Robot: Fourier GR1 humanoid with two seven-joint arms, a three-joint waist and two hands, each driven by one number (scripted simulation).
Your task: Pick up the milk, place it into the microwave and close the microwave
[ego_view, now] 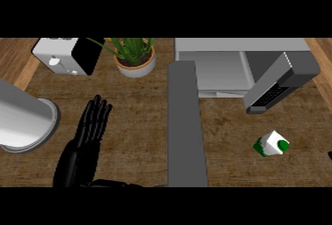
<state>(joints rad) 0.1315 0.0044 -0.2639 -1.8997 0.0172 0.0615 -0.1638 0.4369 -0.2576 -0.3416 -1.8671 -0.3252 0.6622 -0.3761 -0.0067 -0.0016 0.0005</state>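
Note:
The milk (272,144), a small white carton with green sides and a green cap, sits on the wooden counter at the right. Behind it stands the grey microwave (214,66), its inside showing; its control panel with a dark keypad is at the right, just above the carton. My left hand (91,125) rests open at the left, fingers straight and pointing up, far from the milk. Its long grey open door runs up the middle from the lower edge to the microwave's left front. Only a black sliver (329,155) shows at the right edge, perhaps my right hand.
A white and black appliance (65,55) stands at the back left, with a potted green plant (135,57) beside it. A large grey cylinder (23,118) fills the left edge. Bare counter lies between the grey microwave door and the milk.

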